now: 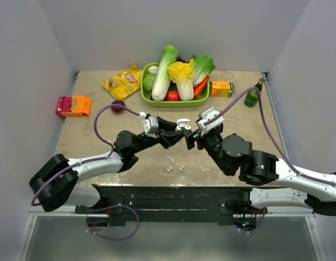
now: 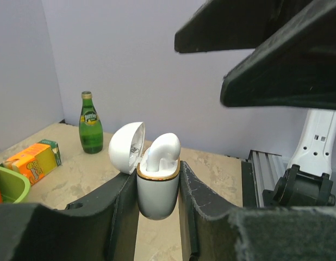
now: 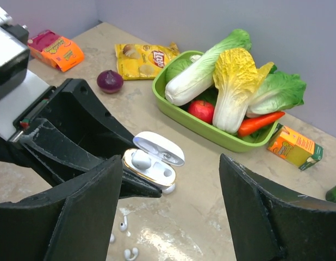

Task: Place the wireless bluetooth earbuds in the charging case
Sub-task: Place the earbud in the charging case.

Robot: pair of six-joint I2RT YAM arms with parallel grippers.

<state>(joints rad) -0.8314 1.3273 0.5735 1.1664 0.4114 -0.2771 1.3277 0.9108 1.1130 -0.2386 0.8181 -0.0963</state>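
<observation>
The white charging case (image 2: 157, 190), gold-rimmed with its lid flipped open, hangs above the table with my left gripper (image 2: 158, 179) shut on its body. One white earbud (image 2: 162, 149) sits in a slot of the case, and the other slot (image 3: 167, 173) looks empty. In the top view the case (image 1: 182, 124) is between both grippers. My right gripper (image 3: 170, 163) stands open just above and beside the case, with nothing between its fingers. Loose earbuds (image 1: 169, 169) (image 1: 181, 168) lie on the table below; the right wrist view shows them (image 3: 123, 223) (image 3: 130, 253) too.
A green basket (image 1: 149, 95) of vegetables stands at the back centre. Around it lie a yellow chips bag (image 1: 123, 81), a red onion (image 1: 118, 106), an orange juice box (image 1: 222, 88) and a green bottle (image 1: 252, 97). An orange-pink packet (image 1: 73, 105) lies far left.
</observation>
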